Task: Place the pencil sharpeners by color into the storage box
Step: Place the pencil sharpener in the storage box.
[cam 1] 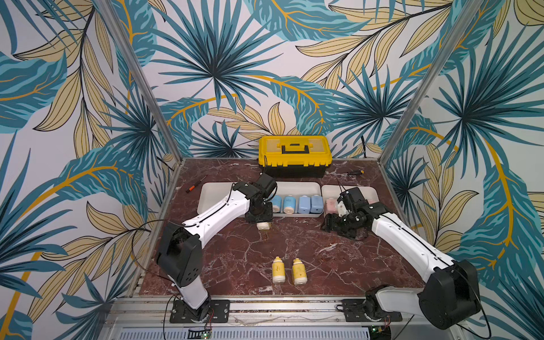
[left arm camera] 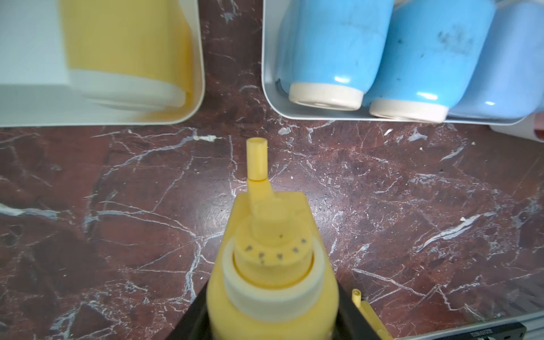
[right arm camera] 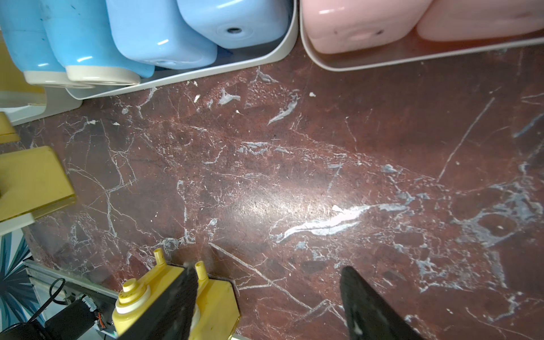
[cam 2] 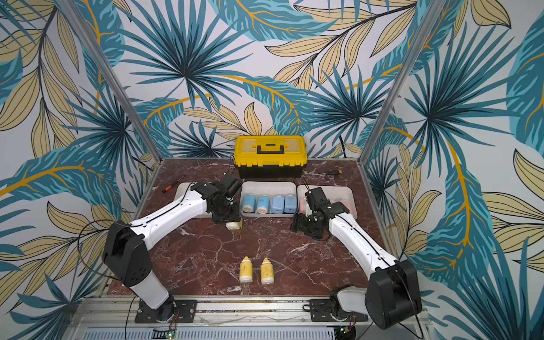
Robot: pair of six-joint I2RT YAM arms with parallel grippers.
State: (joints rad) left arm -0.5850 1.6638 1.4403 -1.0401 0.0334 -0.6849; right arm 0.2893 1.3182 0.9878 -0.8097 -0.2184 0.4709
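Note:
My left gripper is shut on a yellow pencil sharpener, held just above the table in front of the gap between the left tray and the middle tray of the storage box. One yellow sharpener lies in the left tray. Several blue sharpeners fill the middle tray, and pink ones lie in the right tray. My right gripper stands open over bare table in front of the right tray. Two yellow sharpeners lie near the front edge.
A yellow-and-black toolbox stands at the back behind the trays. An orange-handled screwdriver lies at the back left and another tool at the back right. Patterned walls close in the table's sides and back.

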